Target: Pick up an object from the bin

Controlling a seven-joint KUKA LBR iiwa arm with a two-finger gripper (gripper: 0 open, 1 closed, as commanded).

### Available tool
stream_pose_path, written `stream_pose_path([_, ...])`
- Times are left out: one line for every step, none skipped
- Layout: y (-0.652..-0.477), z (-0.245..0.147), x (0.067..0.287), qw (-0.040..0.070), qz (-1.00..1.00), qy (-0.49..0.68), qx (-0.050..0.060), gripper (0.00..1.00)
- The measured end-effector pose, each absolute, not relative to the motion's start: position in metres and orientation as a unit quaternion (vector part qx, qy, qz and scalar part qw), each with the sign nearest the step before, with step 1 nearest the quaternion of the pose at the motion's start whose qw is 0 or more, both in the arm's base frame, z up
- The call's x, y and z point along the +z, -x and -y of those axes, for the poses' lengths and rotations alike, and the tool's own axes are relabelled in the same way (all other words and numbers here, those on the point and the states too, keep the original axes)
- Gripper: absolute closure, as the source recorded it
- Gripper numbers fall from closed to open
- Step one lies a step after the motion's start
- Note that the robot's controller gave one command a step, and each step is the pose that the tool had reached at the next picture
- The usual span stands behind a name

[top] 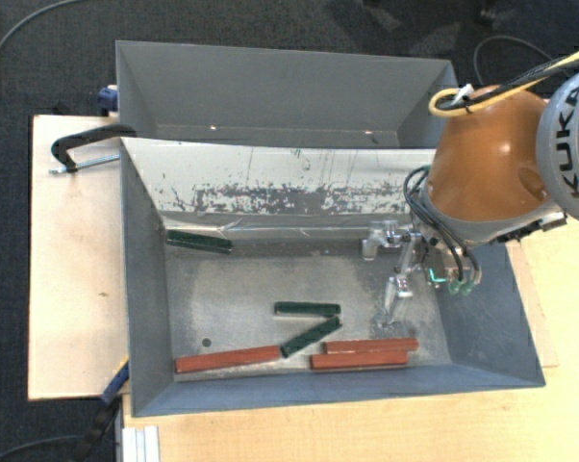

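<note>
Red-brown flat bars point(362, 354), a stacked pair, lie in the grey metal bin point(270, 94). The hand point(398, 306) hangs above their right end; its state I cannot tell. A tilted dark green bar point(309, 337) lies just left of them.

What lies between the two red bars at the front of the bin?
The lower end of a tilted dark green bar lies there, as the camera view shows.

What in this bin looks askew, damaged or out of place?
One dark green bar near the front lies slanted, its lower end meeting the long red bar, while the rest lie nearly level. The bin's back wall is heavily scuffed.
</note>
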State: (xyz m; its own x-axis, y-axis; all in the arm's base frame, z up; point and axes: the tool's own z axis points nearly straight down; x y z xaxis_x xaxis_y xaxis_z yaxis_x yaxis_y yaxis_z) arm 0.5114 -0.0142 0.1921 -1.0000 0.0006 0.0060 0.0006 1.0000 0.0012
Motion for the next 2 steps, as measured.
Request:
stream_pose_path([-0.503, -0.016, 0.078, 0.003, 0.998, 0.057, -0.001, 0.00])
stream_pose_path([-0.567, -0.014, 0.185, -0.008, 0.999, 0.044, -0.001, 0.00])
